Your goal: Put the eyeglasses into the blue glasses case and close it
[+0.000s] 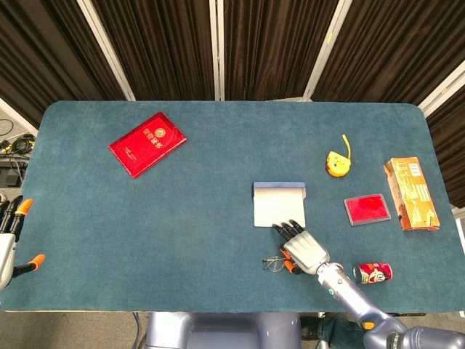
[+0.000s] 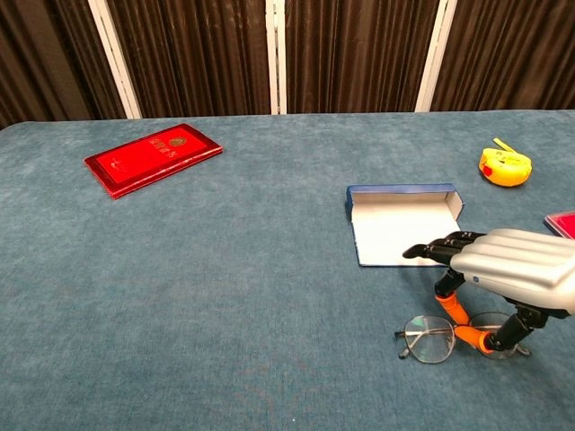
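silver right hand (image 2: 514, 269) over eyeglasses (image 2: 429, 338), fingers (image 2: 429, 248) half closed

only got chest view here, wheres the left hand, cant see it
Observer: The left hand is by the left edge of the table, near the front corner, fingers apart, holding nothing.
Operator: anything near my right arm i could knock
Observer: A red can lies on its side just right of the right forearm.
Operator: whats that red bit at my right edge
Observer: A flat red rectangle; an orange box lies just right of it.
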Action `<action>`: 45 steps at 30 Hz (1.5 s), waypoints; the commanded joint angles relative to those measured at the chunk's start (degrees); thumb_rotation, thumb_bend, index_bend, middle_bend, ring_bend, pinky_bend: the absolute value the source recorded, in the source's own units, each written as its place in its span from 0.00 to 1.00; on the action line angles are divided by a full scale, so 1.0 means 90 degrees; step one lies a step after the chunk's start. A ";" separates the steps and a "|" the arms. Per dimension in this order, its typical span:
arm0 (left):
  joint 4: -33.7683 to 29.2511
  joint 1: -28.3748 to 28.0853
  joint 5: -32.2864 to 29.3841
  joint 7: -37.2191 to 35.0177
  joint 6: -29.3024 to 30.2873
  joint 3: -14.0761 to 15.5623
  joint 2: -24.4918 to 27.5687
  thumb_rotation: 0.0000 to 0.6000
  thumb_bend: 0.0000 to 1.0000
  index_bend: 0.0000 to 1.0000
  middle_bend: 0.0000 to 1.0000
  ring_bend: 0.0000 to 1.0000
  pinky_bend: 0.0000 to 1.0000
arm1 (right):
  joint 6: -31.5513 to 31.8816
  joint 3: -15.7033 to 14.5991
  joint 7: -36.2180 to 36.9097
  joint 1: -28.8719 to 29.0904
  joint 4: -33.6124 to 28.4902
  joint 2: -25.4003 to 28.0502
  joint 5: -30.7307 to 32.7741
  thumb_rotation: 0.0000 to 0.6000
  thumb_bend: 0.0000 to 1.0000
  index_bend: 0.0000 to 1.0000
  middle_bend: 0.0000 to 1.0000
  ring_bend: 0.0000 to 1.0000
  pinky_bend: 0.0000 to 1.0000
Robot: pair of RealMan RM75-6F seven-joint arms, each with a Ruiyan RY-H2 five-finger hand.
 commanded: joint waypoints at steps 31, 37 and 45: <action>0.0065 -0.0096 -0.0406 -0.0121 -0.0110 -0.0175 0.0047 1.00 0.00 0.00 0.00 0.00 0.00 | -0.0239 0.1147 0.0077 0.1002 0.0458 0.0474 0.0207 1.00 0.44 0.64 0.00 0.00 0.00; 0.0157 -0.0170 -0.0713 -0.0130 -0.0227 -0.0277 0.0022 1.00 0.00 0.00 0.00 0.00 0.00 | -0.0444 0.1120 0.0203 0.1218 0.1231 0.0188 0.0229 1.00 0.44 0.65 0.00 0.00 0.00; 0.0211 -0.0213 -0.0895 -0.0152 -0.0280 -0.0327 0.0020 1.00 0.00 0.00 0.00 0.00 0.00 | -0.0568 0.0981 0.0415 0.1395 0.1968 -0.0095 0.0059 1.00 0.44 0.65 0.00 0.00 0.00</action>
